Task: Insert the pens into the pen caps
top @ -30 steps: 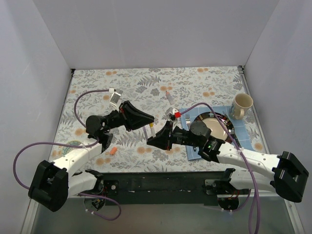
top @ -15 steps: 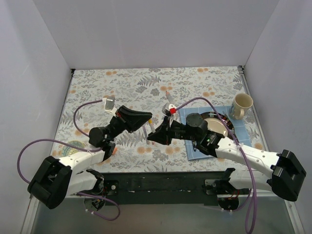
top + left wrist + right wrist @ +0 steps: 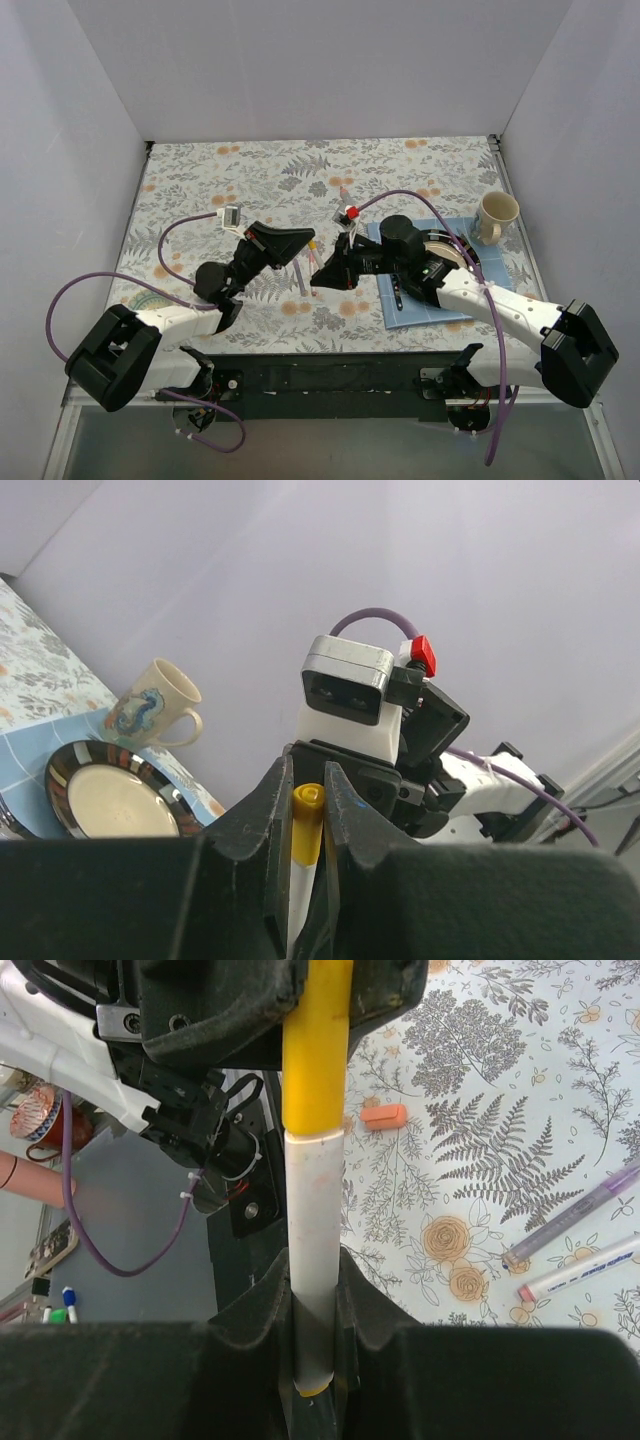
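Observation:
My left gripper (image 3: pixel 307 775) is shut on a yellow pen cap (image 3: pixel 307 825). My right gripper (image 3: pixel 317 1260) is shut on a whitish pen (image 3: pixel 315 1220) whose upper end sits inside that yellow cap (image 3: pixel 316 1060). The two grippers meet tip to tip above the table's middle, left gripper (image 3: pixel 303 241) and right gripper (image 3: pixel 320 274). A purple pen (image 3: pixel 575 1215) and a whitish pen with a pink end (image 3: pixel 580 1270) lie on the cloth below. An orange cap (image 3: pixel 383 1115) lies apart from them. Another whitish pen (image 3: pixel 344 193) lies further back.
A blue mat (image 3: pixel 440 305) at the right carries a plate (image 3: pixel 450 258) and dark cutlery (image 3: pixel 398 292). A mug (image 3: pixel 496 215) stands at its back corner, also in the left wrist view (image 3: pixel 155 705). White walls close in three sides.
Both arms have shifted pose, the right elbow moving further back and the left elbow too. The grippers have stayed together at the table's middle with pen and cap between them.

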Available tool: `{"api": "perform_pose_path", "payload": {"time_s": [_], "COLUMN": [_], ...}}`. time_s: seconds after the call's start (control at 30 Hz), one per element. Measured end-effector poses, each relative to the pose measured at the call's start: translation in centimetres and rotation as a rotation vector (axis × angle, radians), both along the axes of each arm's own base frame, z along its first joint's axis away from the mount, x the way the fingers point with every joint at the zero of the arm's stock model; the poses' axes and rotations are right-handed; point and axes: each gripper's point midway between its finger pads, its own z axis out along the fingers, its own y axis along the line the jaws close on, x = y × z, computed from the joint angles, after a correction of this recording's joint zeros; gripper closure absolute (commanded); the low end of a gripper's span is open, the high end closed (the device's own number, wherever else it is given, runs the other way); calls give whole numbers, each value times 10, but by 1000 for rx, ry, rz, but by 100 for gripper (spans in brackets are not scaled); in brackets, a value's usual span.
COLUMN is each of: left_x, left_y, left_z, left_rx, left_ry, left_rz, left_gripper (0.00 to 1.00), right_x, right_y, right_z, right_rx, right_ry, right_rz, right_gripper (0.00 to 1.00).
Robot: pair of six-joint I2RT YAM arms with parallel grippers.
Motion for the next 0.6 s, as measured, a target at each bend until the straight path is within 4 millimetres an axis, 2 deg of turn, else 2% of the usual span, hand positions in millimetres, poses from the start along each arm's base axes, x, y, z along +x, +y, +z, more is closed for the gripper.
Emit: {"api": "perform_pose_path", "payload": {"time_s": [0.17, 0.4, 0.6], "left_x": [12, 34, 35], "left_y": [-1, -7, -14], "left_z": [-3, -33, -35], "left_rx": [-24, -7, -22], "left_ry": [33, 149, 180], "left_rz": [79, 148, 150], "left_gripper": [100, 100, 100], "right_x": [12, 26, 21], "right_y": [5, -2, -11], "right_z": [2, -18, -12], "right_rx": [-6, -35, -9], "right_ry": [20, 160, 264], "right_rz": [-3, -5, 47], "right_gripper": [99, 99, 99]}}
